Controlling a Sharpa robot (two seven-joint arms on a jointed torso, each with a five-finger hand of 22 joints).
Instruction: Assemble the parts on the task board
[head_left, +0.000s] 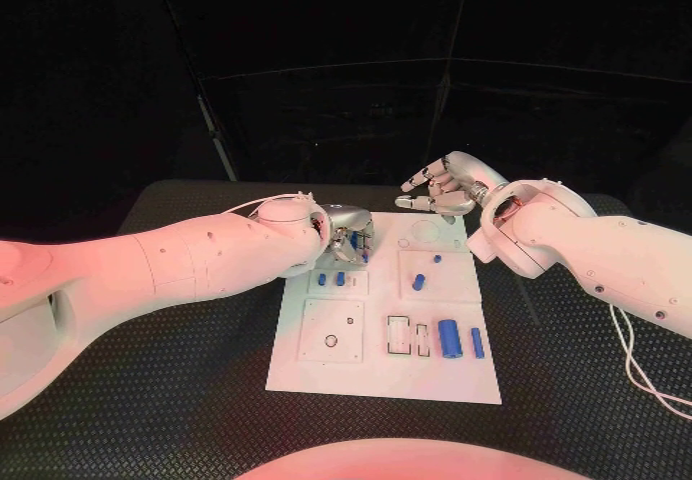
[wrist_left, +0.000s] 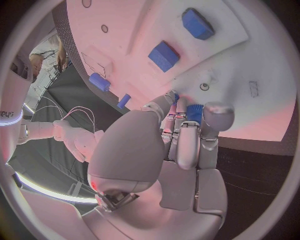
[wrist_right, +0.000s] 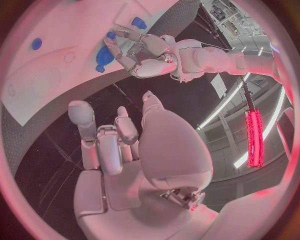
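The white task board lies in the middle of the black table. My left hand hangs over the board's far left corner, its fingertips pinching a small blue part just above the white surface; the same part shows under that hand in the right wrist view. My right hand hovers beyond the board's far edge with its fingers apart and nothing in them. Two blue blocks sit in the left recess, near the left hand.
More blue parts lie on the board: a small one and a peg in the right square, a long cylinder and a thin bar nearer me. Rectangular slots and a round hole are unfilled. A white cable trails at right.
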